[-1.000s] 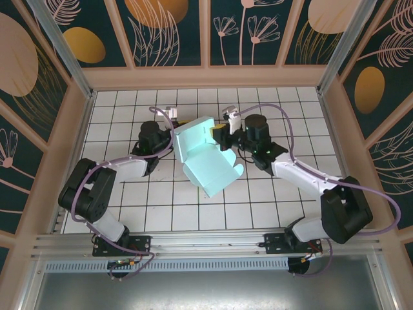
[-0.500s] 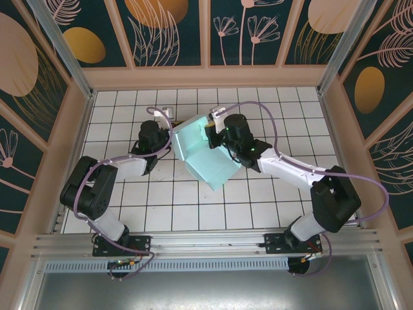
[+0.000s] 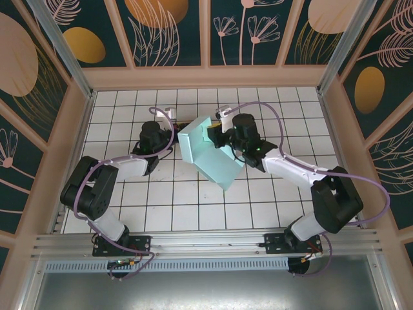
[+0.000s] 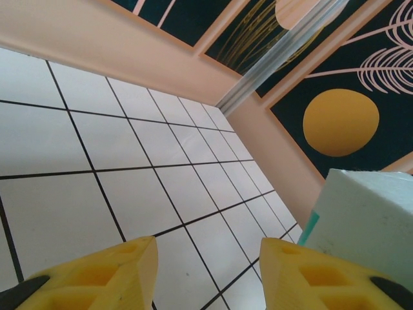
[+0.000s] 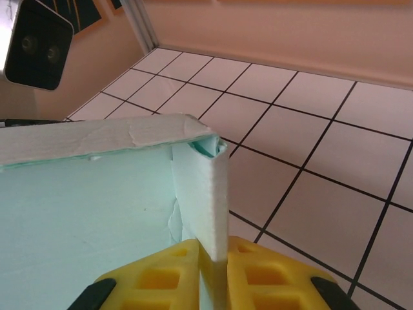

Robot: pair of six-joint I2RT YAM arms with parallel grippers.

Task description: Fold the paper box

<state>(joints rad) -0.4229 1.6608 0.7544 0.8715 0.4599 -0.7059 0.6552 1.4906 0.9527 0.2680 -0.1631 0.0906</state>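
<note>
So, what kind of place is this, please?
Probably a small enclosed robot test cell: white tiled floor, leaf-pattern wall panels around it, and an aluminium rail along the near edge.

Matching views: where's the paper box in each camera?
Top external: paper box at the centre of the table, between the two arms' wrists.
Left wrist: paper box in the lower right corner, one pale corner showing.
Right wrist: paper box across the left and lower part, an upright edge between the right gripper fingers.
Shared landmark: white tiled floor with black grid lines.
</note>
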